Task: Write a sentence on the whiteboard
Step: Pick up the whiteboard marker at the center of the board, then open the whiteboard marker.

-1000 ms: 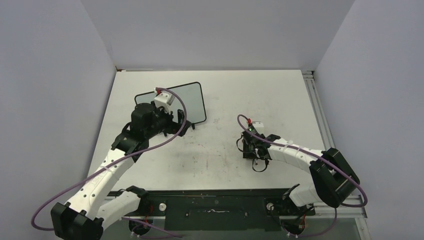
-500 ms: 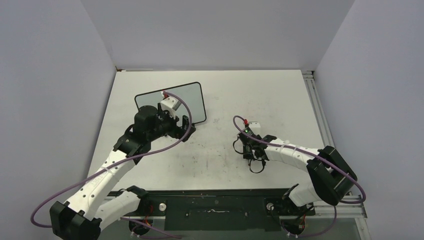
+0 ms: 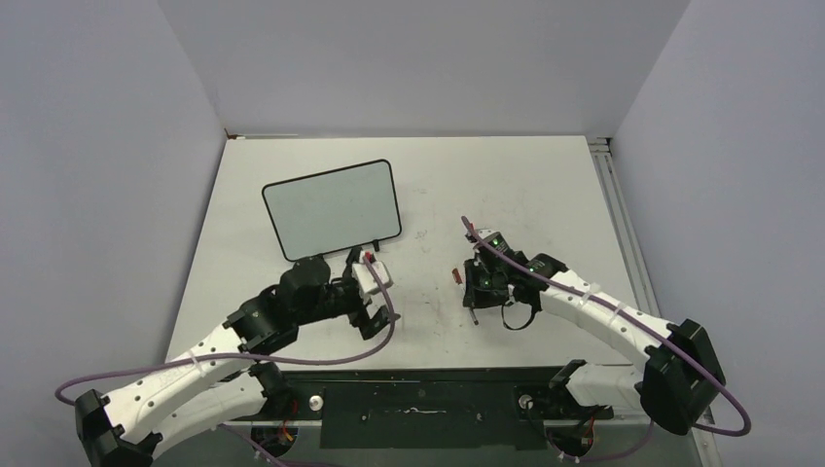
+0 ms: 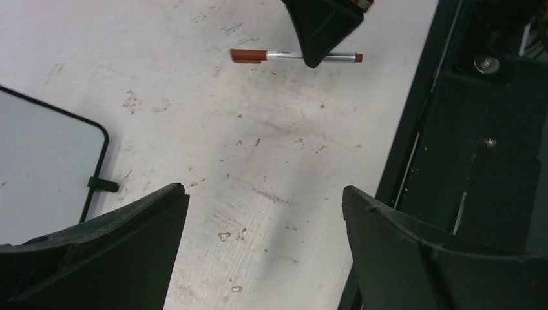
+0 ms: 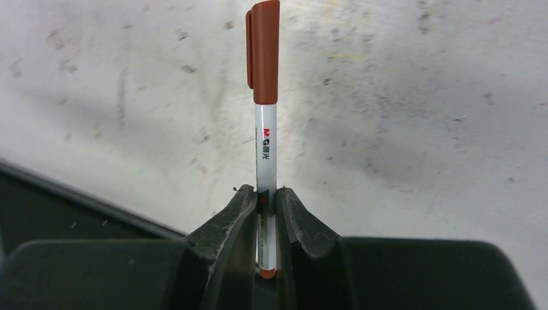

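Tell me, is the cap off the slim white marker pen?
No, the reddish-brown cap sits on the slim white marker pen clamped in the right gripper.

One whiteboard, one marker, two pincers: left pincer, right pincer

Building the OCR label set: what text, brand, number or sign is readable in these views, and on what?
"M&G", followed by two Chinese characters too small to read with certainty: on the white barrel of the marker clamped in the right end effector.
The same print in the left wrist view: too small to read.
On the whiteboard: no writing visible.
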